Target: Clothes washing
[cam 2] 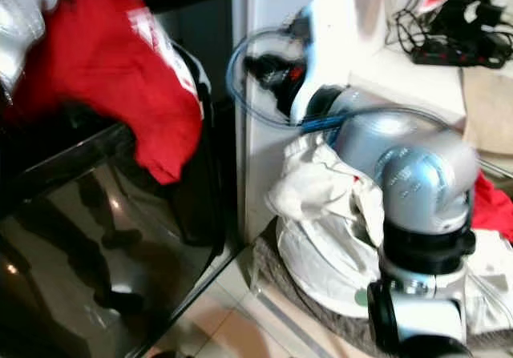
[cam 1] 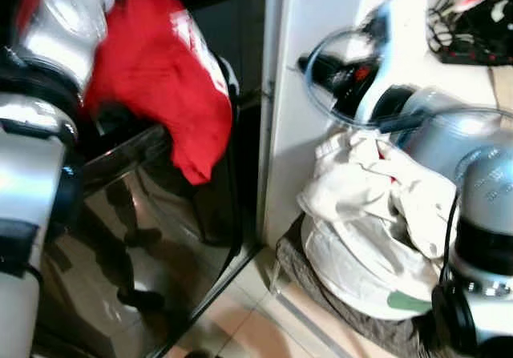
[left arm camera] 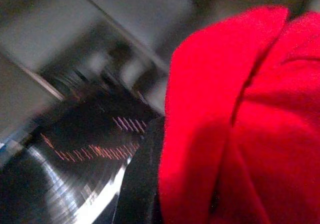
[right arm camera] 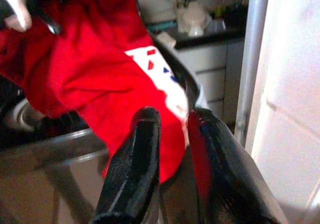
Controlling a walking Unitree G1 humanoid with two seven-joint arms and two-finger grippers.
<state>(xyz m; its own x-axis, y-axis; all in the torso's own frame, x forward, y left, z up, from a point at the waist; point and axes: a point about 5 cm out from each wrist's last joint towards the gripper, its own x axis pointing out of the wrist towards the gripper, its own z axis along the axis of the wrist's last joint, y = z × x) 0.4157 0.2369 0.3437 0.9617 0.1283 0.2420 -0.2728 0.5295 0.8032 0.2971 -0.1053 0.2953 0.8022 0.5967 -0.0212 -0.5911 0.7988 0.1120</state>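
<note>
The right claw [right arm camera: 172, 134] is seen in the right wrist view with its two black fingers [right arm camera: 132, 169] a little apart, and the one red garment [right arm camera: 100, 68] hangs beyond them. Whether the left claw is released or clenched cannot be told; in the left wrist view the same red cloth [left arm camera: 240, 134] lies close before it, with the shiny drum [left arm camera: 75, 174] behind.

From the head camera, the red garment [cam 1: 168, 70] is hung over the upper edge of the dark glass door [cam 1: 136, 238] of the washing machine, and it is held up near the left arm [cam 1: 40, 94]. One white panel [cam 1: 313, 78] stands just beside the door. On a grey-covered seat beside it, white laundry [cam 1: 361, 214] is heaped. The right arm [cam 2: 417, 198] is bent over this laundry.
</note>
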